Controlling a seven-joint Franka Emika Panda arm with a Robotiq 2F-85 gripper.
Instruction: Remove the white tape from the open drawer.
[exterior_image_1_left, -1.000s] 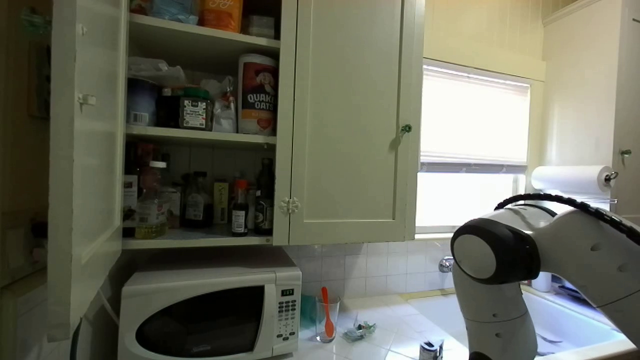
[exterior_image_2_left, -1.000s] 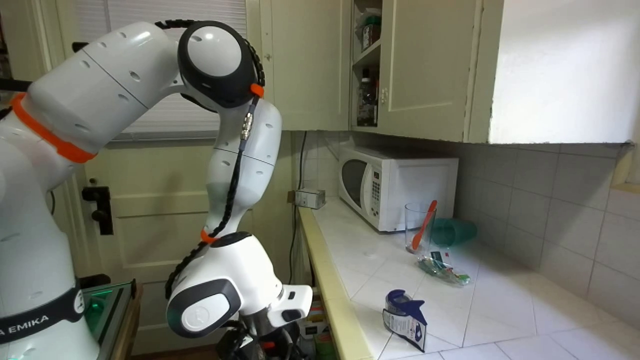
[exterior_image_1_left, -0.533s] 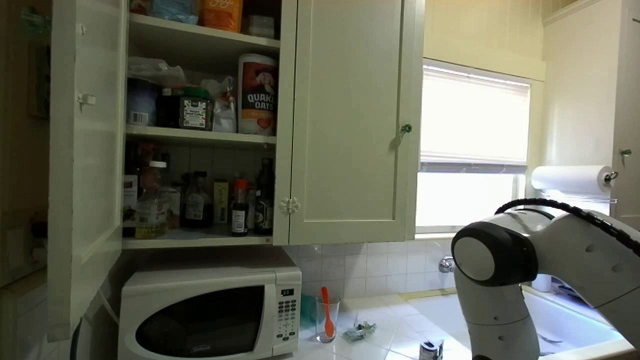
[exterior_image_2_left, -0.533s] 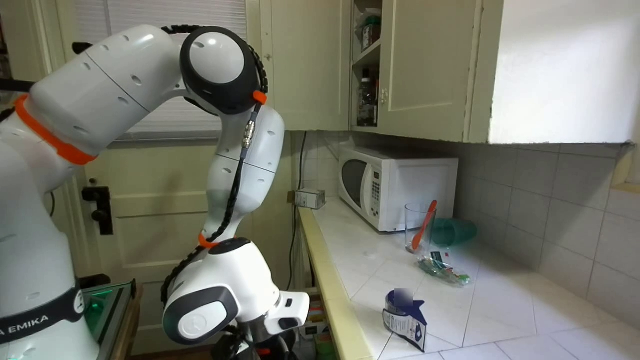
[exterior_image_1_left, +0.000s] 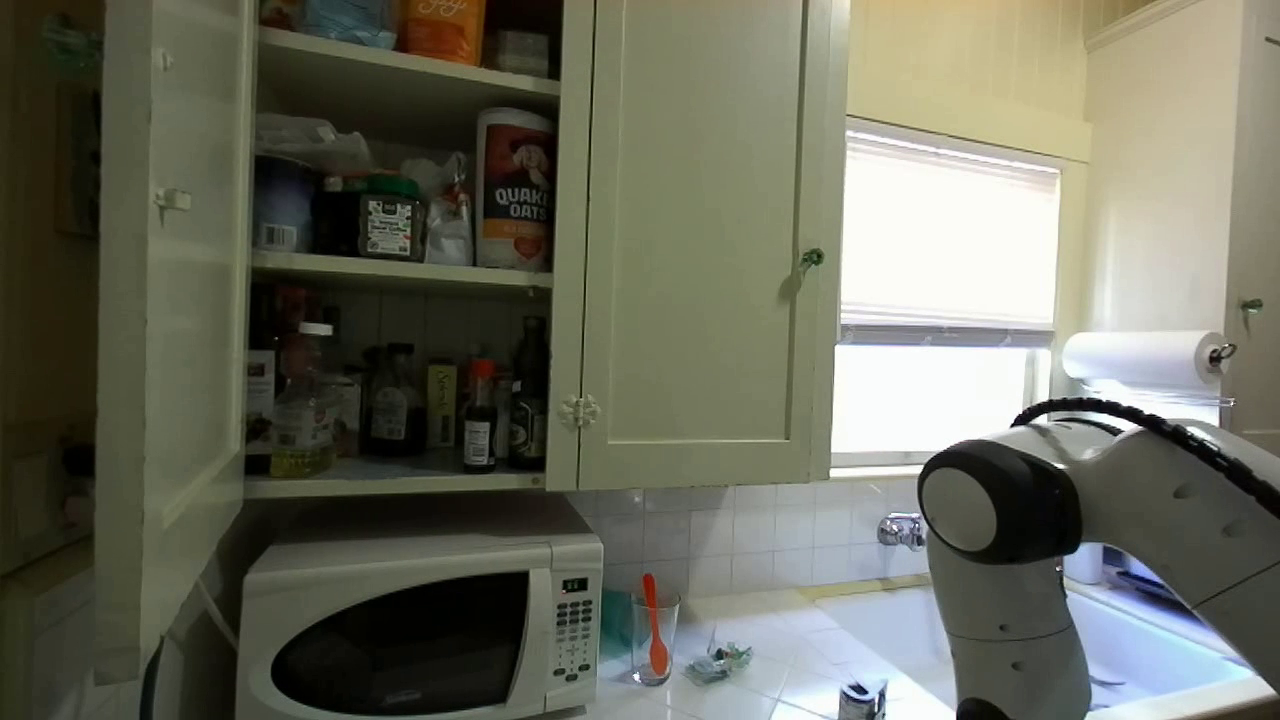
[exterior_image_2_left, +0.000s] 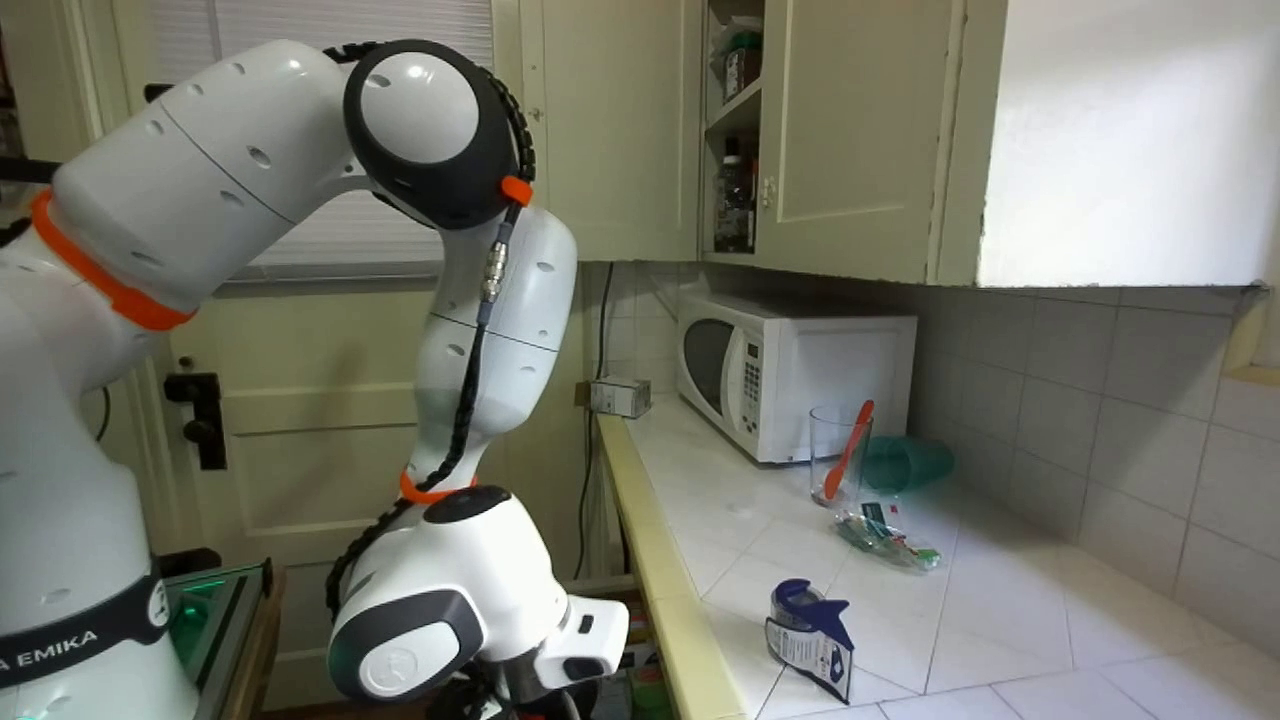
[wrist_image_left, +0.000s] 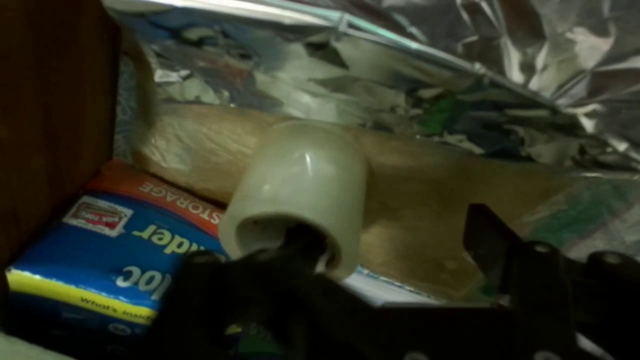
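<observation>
The white tape (wrist_image_left: 312, 175) is a wide cream-white roll in the wrist view, lying with its hole facing me. It rests on a brown see-through package in the open drawer, whose brown wooden side wall (wrist_image_left: 55, 100) shows at the left. My gripper (wrist_image_left: 390, 232) is open. Its left finger overlaps the roll's hole and seems to reach into it. Its right finger stands apart from the roll on the right. In an exterior view the gripper (exterior_image_2_left: 530, 700) is partly cut off at the bottom edge, low beside the counter. The tape is hidden in both exterior views.
A blue storage-bag box (wrist_image_left: 105, 245) lies left of the tape. Crumpled foil packaging (wrist_image_left: 350, 70) lies behind it. The yellow counter edge (exterior_image_2_left: 660, 590) runs beside my arm. On the counter stand a blue-and-white packet (exterior_image_2_left: 810, 640), a glass (exterior_image_2_left: 828, 450) and a microwave (exterior_image_2_left: 830, 380).
In an exterior view my hand has sunk a little lower beside the counter over the last second. The elbow has shifted slightly. Things on the counter have not moved.
</observation>
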